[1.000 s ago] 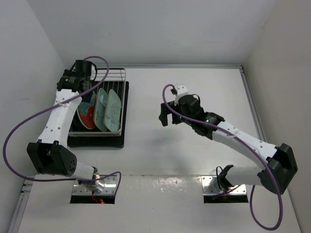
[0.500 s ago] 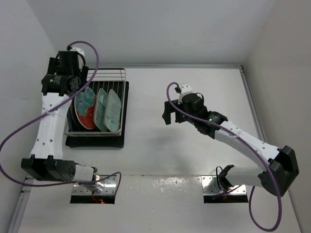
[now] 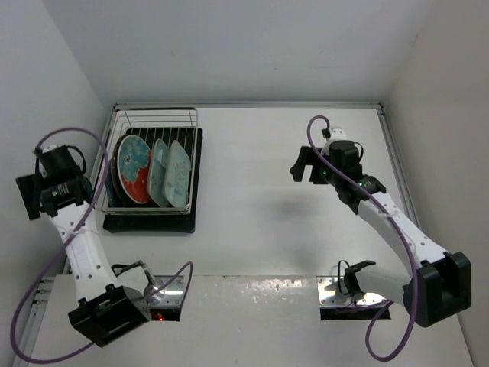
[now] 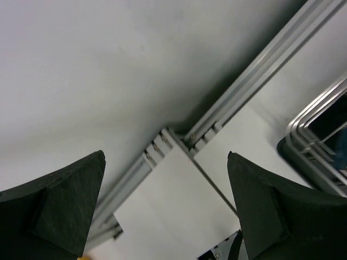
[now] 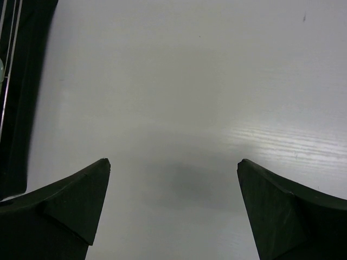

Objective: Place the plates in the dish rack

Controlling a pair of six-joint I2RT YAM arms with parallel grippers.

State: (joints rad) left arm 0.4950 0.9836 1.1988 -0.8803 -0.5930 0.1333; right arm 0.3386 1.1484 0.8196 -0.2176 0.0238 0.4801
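Observation:
The dish rack [image 3: 186,117] stands on its black drip tray [image 3: 153,222] at the left of the table. Standing in it are a round red plate with a light-blue pattern [image 3: 134,170], two pale mint rectangular plates [image 3: 160,173] [image 3: 179,173], and a dark round plate's edge [image 3: 115,174] behind the red one. No leaf-shaped plate shows. My left gripper [image 3: 25,199] is open and empty, left of the rack by the wall; its wrist view [image 4: 165,155] shows the rack's rail [image 4: 317,111]. My right gripper [image 3: 300,167] is open and empty [image 5: 173,161] over bare table, well right of the rack.
White walls close in the table on the left, back and right. A metal edge strip [image 4: 244,92] runs along the table's left side. The drip tray's edge [image 5: 21,81] shows at the left of the right wrist view.
My left arm has swung off the rack, out to the left and nearer, empty. My right arm has moved right and back, away from the rack.

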